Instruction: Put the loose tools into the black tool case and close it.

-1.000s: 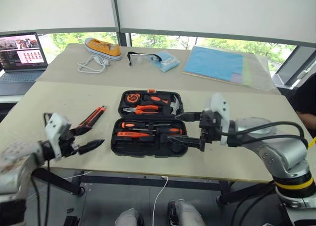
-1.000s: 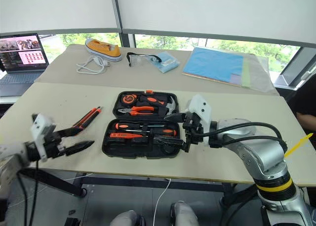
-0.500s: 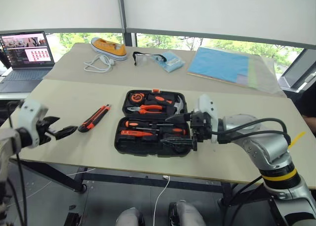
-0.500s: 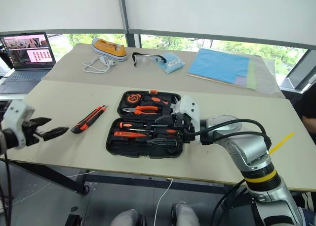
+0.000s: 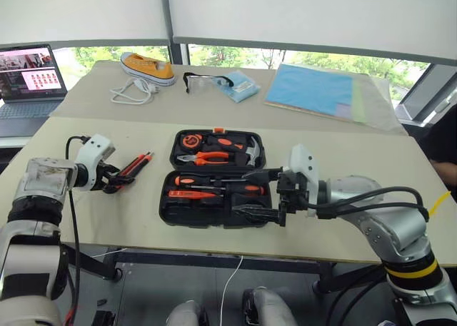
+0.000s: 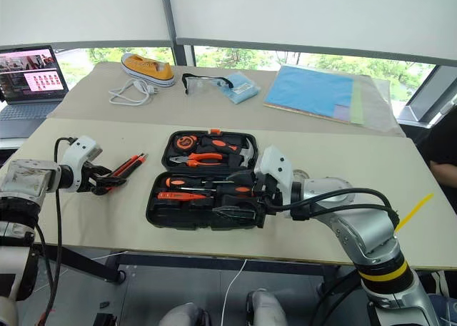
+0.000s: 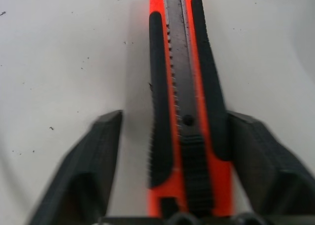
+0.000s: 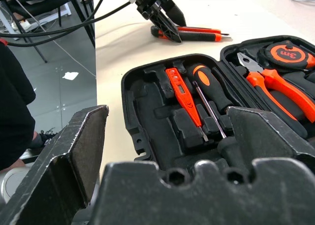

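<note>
Utility knife [image 7: 186, 102] lies on the beige table [image 5: 100, 219] just left of the open black tool case [image 5: 214, 180], its near end between the left gripper [image 5: 114, 182]'s spread fingers, one finger touching. Right gripper [image 5: 257, 192] hangs wide open, empty, over the case's right side.

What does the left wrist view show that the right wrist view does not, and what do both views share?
Only the left wrist view shows the utility knife close up between the left claw fingers, with its ridged slider and metal strip, one finger standing apart from the handle. Only the right wrist view shows the open black tool case, the tester screwdriver and a long screwdriver in recesses, the pliers, the tape measure, and the open right claw. Both show the knife lying on the pale table at the left claw.
</note>
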